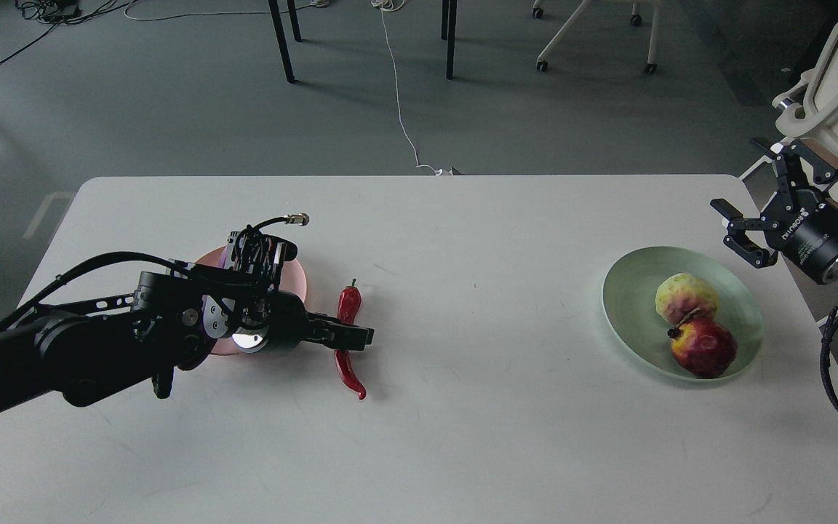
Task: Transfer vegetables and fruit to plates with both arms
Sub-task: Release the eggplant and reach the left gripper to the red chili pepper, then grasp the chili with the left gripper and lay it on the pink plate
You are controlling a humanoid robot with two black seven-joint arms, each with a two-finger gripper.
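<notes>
Right gripper marked ROBOTIQ, apparently reversed, fingers spread

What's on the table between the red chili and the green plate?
Nothing: in the head view, the white table is bare between the chili pepper and the mint green plate.

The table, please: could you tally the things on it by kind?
Plates: 2, pink plate and green plate
Fruits: 2, pomegranate and knobbly fruit
Chilies: 1, chili
Total: 5 in plain view; the left arm hides part of the pink plate.
</notes>
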